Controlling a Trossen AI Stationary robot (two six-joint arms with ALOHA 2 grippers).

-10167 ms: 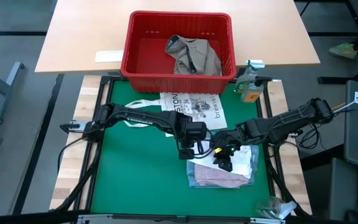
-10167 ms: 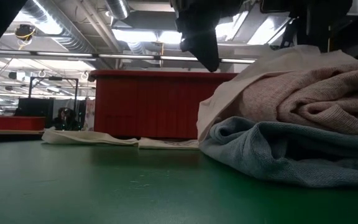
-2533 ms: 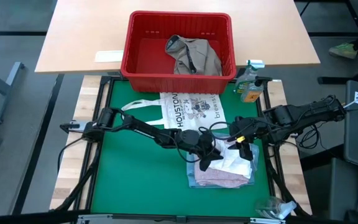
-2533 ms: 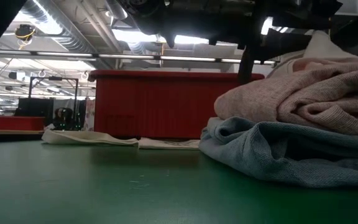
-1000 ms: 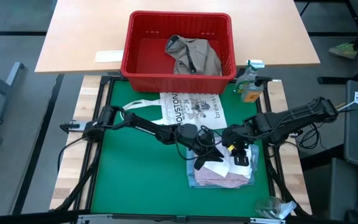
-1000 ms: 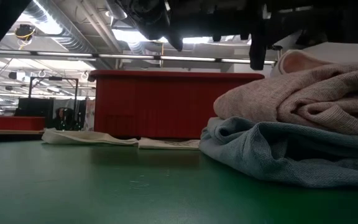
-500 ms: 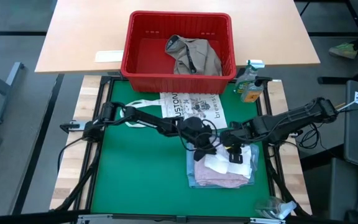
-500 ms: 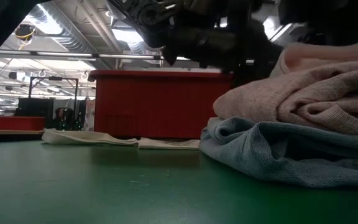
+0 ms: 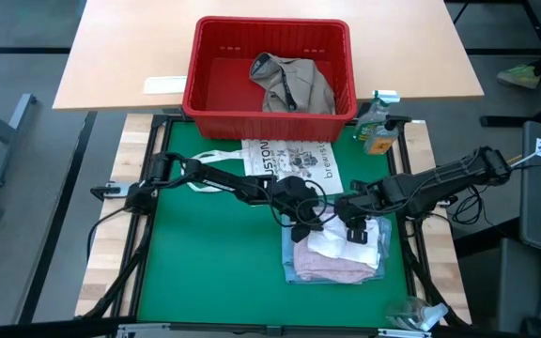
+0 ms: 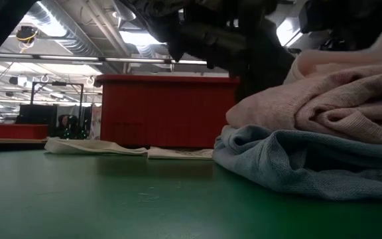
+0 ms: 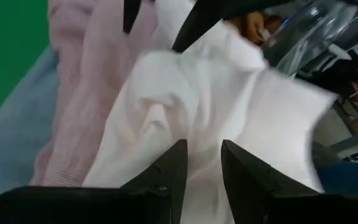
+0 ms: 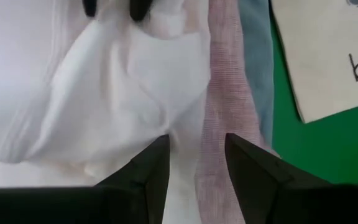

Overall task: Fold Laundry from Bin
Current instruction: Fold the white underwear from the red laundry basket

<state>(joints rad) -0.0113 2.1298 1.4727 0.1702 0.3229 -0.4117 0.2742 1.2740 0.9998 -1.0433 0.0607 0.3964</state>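
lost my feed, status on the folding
Left gripper and right gripper both open over white garment atop the stack. Khaki piece waits in bin.

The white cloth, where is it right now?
In the high view, the white cloth lies atop the pink garment, right of the mat's middle, below both claws.

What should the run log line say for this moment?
stage: folding white cloth on stack | left end effector: on cloth | right end effector: on cloth | bin: one garment left
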